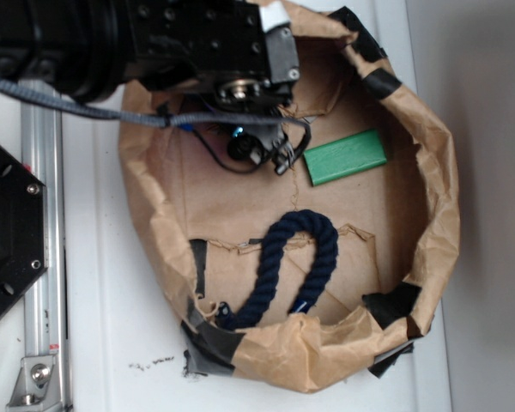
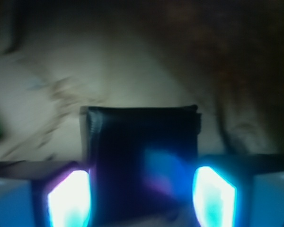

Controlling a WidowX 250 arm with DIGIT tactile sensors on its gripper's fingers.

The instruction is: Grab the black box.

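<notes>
Paper, brown and crumpled, formed a shallow nest (image 1: 429,206) on the white table (image 1: 103,343), its rim patched with black tape (image 1: 379,81). Inside it lay a green block (image 1: 345,157) toward the far right and a dark navy rope (image 1: 292,266) bent into an arch nearer the front edge, the two well apart. The black arm (image 1: 154,39) reached in from the upper left, low over the back of the nest, with a braided cable (image 1: 77,107) trailing across it and looped wires hanging beneath — in the exterior view the arm's body hid whatever sat under the pincer.

The wrist view showed more. The black box (image 2: 142,156) sat directly between the two fingers (image 2: 68,198), its glossy top catching a blue-violet reflection and its far edge running straight across the middle of the picture, with brown paper beyond it. The gripper (image 2: 142,198) had its fingers spread, one on each side of the box, the glowing cyan pads lying just beside the box's left and right flanks. The picture was too blurred and dim to tell whether either pad touched the box — the fingers bracketed it closely, but a firm clamp could not be made out. A sliver of green showed at the left edge of that view.
</notes>
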